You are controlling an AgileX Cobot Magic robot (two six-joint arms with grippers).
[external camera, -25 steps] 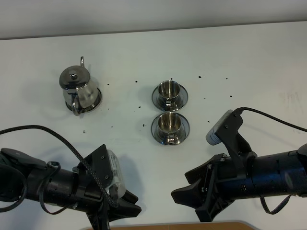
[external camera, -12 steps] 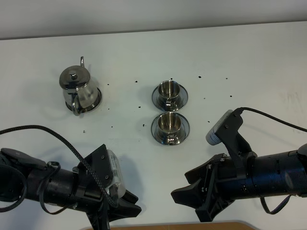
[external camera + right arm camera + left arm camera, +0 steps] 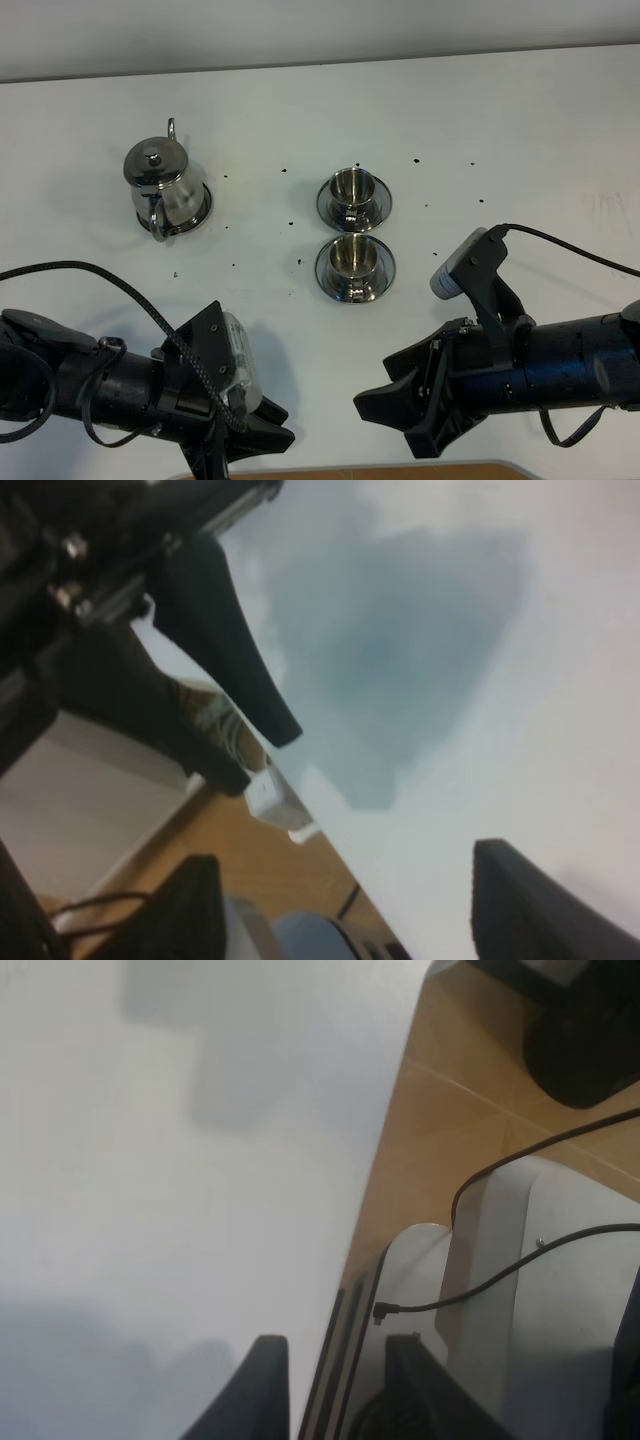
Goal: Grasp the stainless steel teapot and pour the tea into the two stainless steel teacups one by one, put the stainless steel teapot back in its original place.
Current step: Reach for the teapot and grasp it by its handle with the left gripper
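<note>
The teapot (image 3: 160, 185) sits far from the slightly parted left claw (image 3: 275, 435); right claw (image 3: 385, 420) gapes wide, empty.

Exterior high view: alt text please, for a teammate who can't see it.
A steel teapot stands on a disc at back left of the table; two steel cups on saucers, far cup and near cup, sit at centre. The left gripper and right gripper hang empty by the near edge.
</note>
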